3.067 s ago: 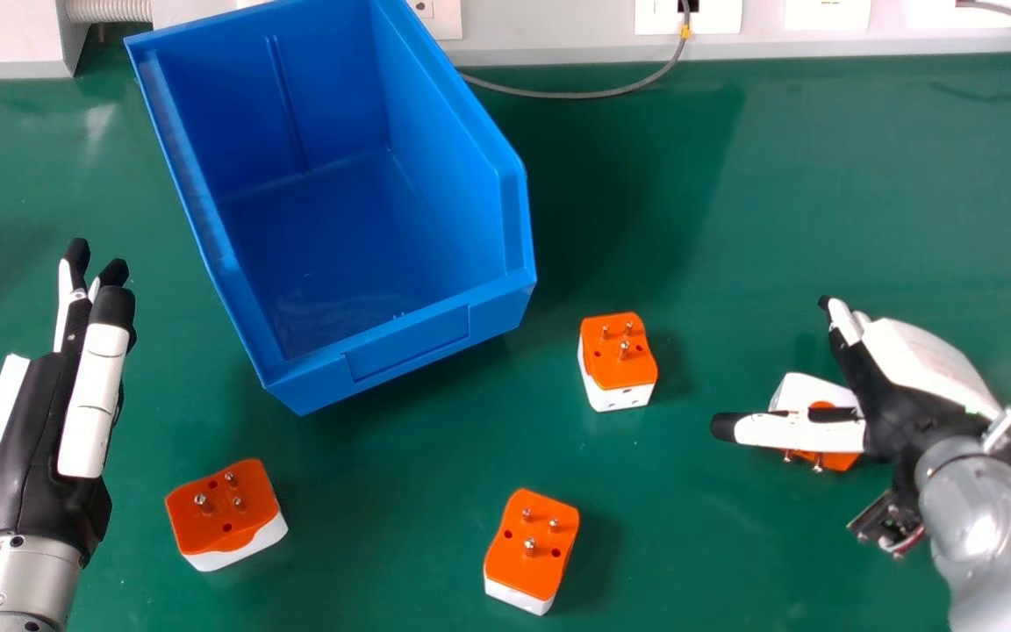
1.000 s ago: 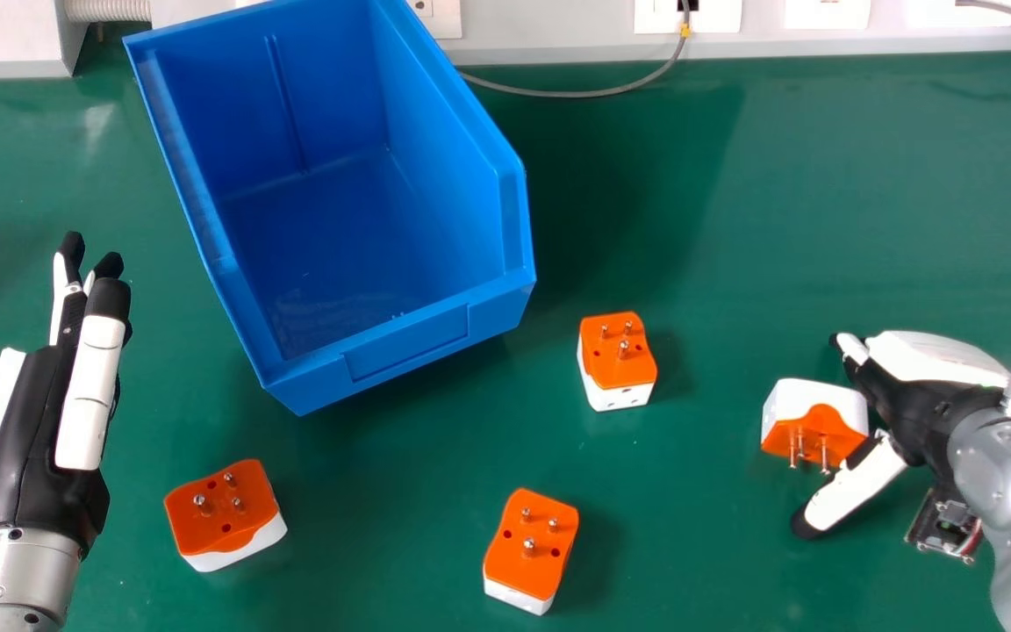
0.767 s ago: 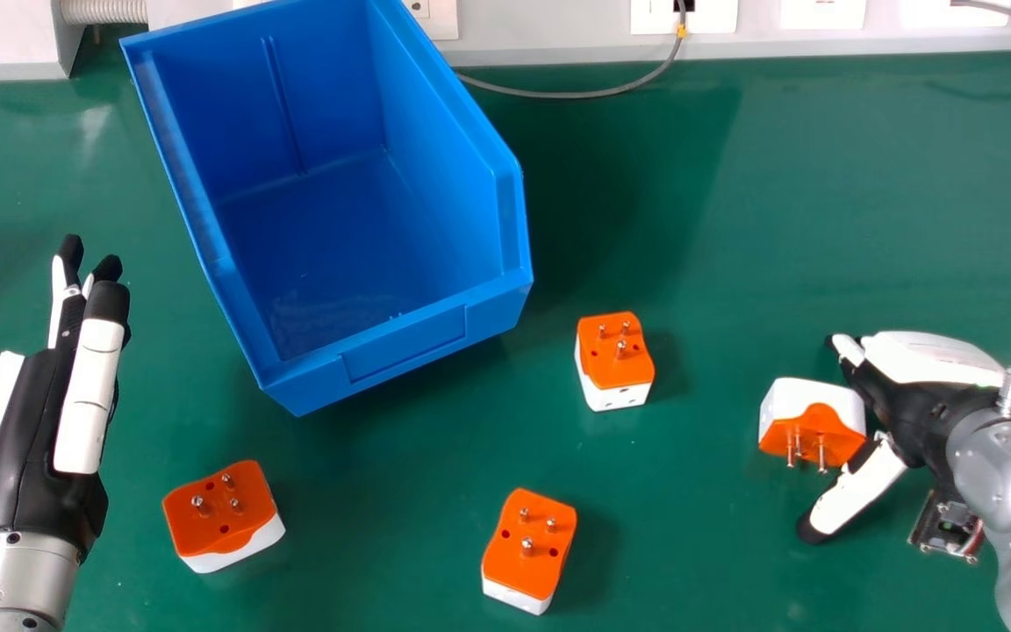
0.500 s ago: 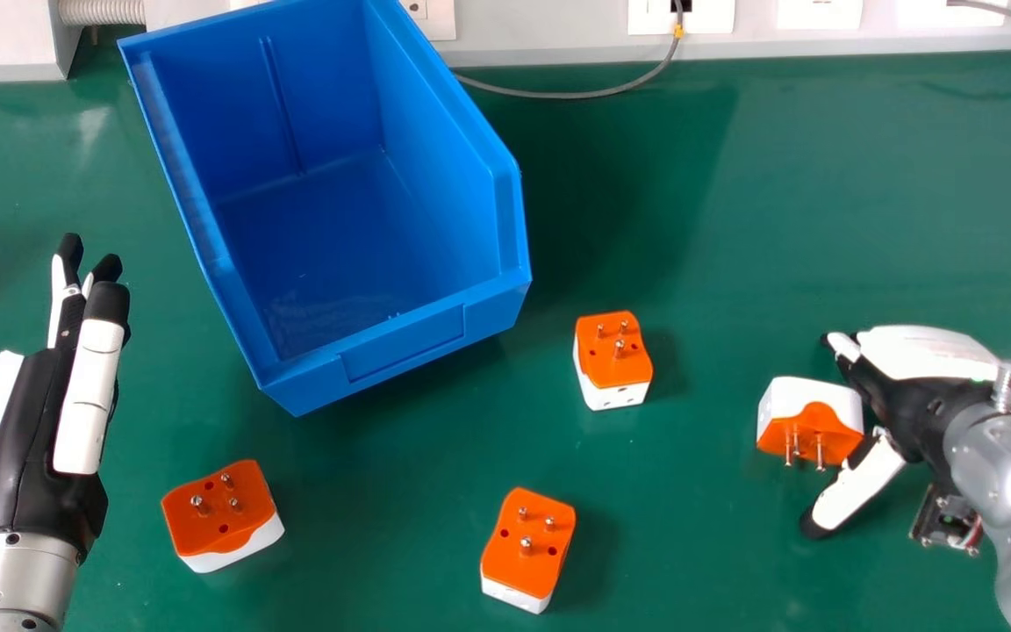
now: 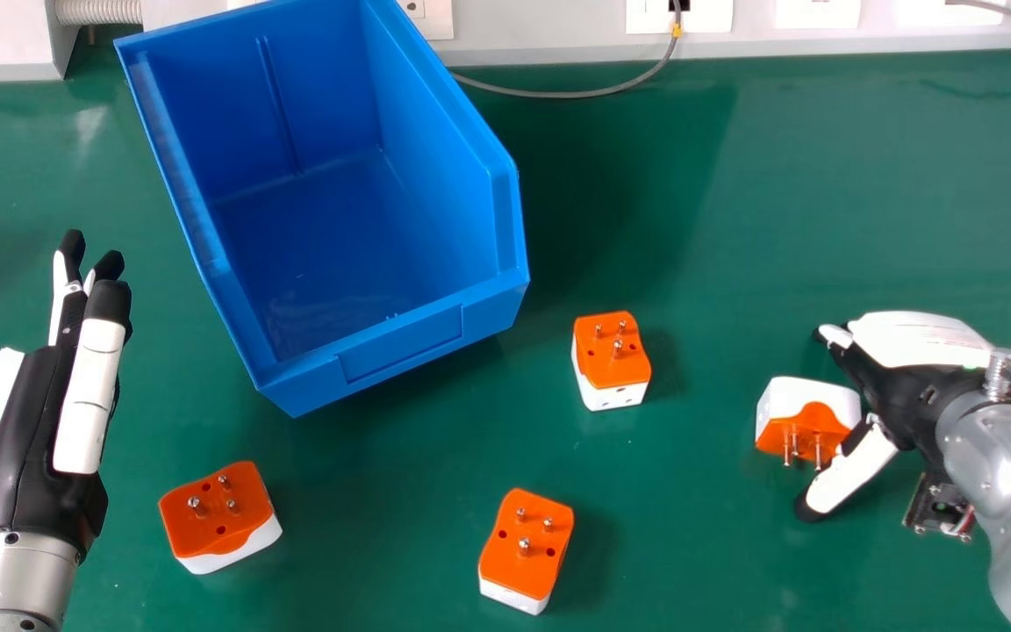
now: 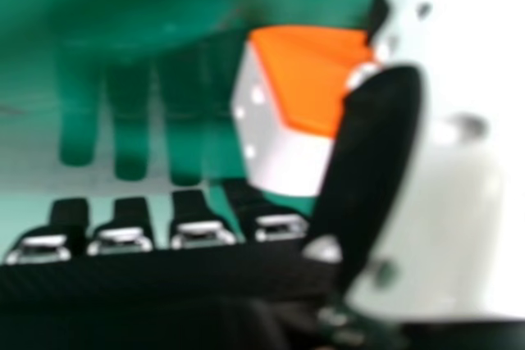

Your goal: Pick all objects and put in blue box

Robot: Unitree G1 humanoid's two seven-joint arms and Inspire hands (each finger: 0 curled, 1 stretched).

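Note:
On the green table, my right hand [image 5: 900, 377] is beside the rightmost orange and white plug adapter [image 5: 808, 420], its thumb at the adapter's near side and its fingers on the far side, relaxed. In the right hand view the same adapter [image 6: 303, 79] lies between thumb and fingers of my right hand [image 6: 369, 161]. Three more adapters lie pins up: one [image 5: 613, 351] right of the box, one [image 5: 525, 549] at the near middle, one [image 5: 218, 518] at the near left. The blue box [image 5: 400, 347] holds nothing visible. My left hand [image 5: 40, 421] stays at the left with straight fingers.
A grey cable [image 5: 576, 93] runs along the table's back edge behind the box. White sockets [image 5: 817, 13] line the wall strip [image 5: 541, 48]. Table surface [image 5: 734, 219] stretches between the box and my right hand.
My right hand first drew back to the right, its thumb swinging from above the adapter to its near side. Lately it has shifted slightly away from me and left. The left hand has barely moved.

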